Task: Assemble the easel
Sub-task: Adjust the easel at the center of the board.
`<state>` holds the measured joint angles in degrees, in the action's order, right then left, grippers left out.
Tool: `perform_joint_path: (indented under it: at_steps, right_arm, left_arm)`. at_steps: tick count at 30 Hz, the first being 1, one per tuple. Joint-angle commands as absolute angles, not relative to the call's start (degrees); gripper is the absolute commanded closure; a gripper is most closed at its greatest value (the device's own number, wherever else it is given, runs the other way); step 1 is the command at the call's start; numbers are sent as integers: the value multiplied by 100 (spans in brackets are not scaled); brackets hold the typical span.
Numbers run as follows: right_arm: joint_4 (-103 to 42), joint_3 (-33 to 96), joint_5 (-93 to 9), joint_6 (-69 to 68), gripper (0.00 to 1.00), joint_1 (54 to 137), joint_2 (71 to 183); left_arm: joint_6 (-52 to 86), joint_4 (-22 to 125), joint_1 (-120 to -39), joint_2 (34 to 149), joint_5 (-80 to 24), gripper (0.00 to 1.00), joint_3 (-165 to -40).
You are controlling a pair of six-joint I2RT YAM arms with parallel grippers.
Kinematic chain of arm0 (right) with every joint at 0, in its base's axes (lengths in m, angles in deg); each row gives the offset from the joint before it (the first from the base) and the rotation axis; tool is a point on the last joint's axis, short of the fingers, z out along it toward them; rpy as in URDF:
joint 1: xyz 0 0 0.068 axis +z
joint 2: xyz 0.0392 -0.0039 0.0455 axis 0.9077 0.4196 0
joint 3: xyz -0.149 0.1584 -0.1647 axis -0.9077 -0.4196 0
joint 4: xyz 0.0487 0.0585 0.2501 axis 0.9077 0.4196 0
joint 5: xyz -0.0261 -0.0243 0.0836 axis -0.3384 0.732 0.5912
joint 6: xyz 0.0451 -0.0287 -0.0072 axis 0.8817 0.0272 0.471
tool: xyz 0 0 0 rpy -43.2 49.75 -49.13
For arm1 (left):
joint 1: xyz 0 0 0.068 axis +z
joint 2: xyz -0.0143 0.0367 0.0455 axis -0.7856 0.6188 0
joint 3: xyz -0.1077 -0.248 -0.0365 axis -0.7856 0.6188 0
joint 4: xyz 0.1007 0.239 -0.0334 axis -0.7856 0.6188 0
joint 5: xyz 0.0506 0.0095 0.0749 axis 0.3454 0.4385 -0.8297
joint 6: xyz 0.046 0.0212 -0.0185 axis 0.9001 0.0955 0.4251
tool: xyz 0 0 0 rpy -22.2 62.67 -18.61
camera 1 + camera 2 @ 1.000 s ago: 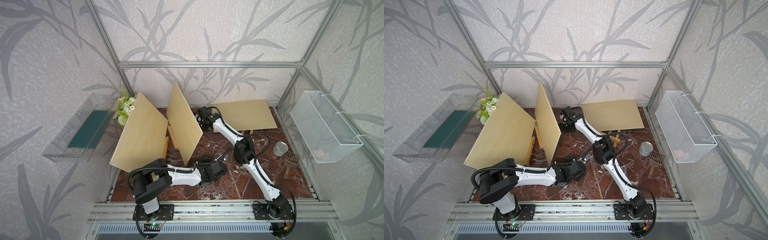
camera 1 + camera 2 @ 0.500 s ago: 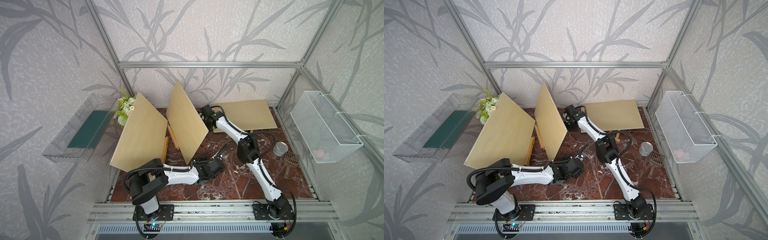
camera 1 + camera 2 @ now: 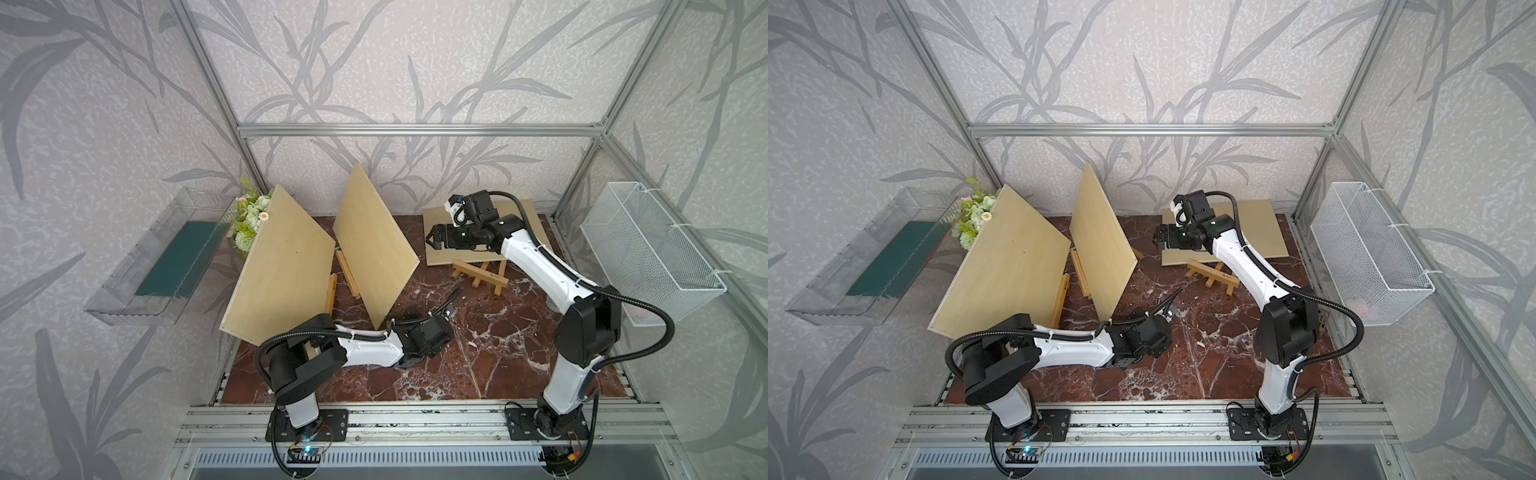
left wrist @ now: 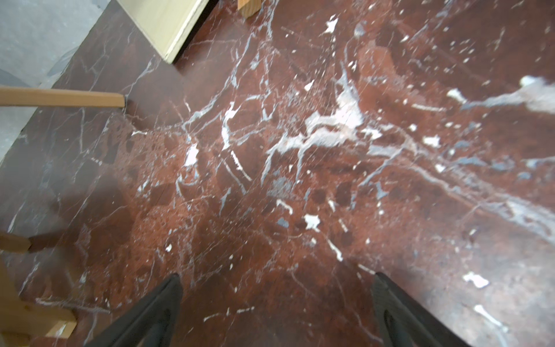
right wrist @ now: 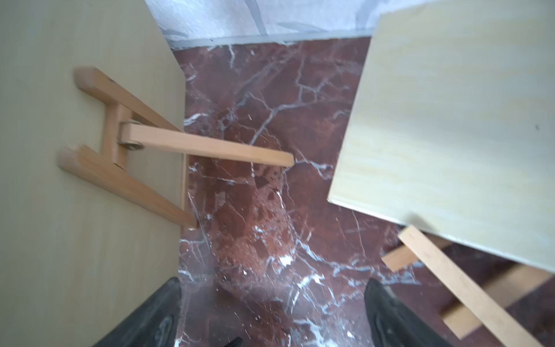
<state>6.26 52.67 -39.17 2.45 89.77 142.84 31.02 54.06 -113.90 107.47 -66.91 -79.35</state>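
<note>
The desk is a dark red marble slab with white veins. It sits inside an aluminium frame, with walls papered in a grey leaf pattern. A bunch of white and green flowers stands in the far left corner.

A clear tray hangs on the left wall and holds a flat dark green sheet. A white wire basket hangs on the right wall; something pale pink lies in it, too small to tell.

Two plywood boards stand tilted on the left half of the desk: the left board and the middle board. A wooden easel props the middle board from behind. A third board lies nearly flat at the far right, with its near edge resting on a folded easel.

The right pincer hovers between the middle board and the third board, with its jaws spread wide and nothing in them. The left pincer hangs low over bare marble just beside the middle board's near corner, also wide apart and empty.
</note>
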Motion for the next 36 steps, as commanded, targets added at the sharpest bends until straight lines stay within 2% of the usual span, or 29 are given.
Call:
perform_joint_path:
  at_steps: [1,7,11,19,23,28,36]
  right_arm:
    - [896,4723,-4086,342,6,8590,13968]
    - [1154,3832,-4138,636,6,7460,13495]
    - [1154,3607,-4379,634,7,6864,13604]
    - [1161,4155,-4511,663,7,6425,14999]
    - [1044,4121,-4573,828,7,6440,15456]
    - [690,3165,-4661,1133,7,6706,15110]
    - [215,1453,-4780,2022,7,8302,14109]
  left_arm:
    - [3354,5260,-11356,10968,-6494,1,-8360]
    - [3505,5717,-11309,11448,-6405,1,-9258]
    - [3221,5921,-11158,11530,-6020,1,-9702]
    - [2636,6178,-11101,11513,-6050,1,-9946]
    - [2529,6068,-11099,11439,-6091,1,-9828]
    - [2578,5759,-11099,11368,-6133,1,-9613]
    - [2486,5841,-11016,11457,-6167,1,-9650]
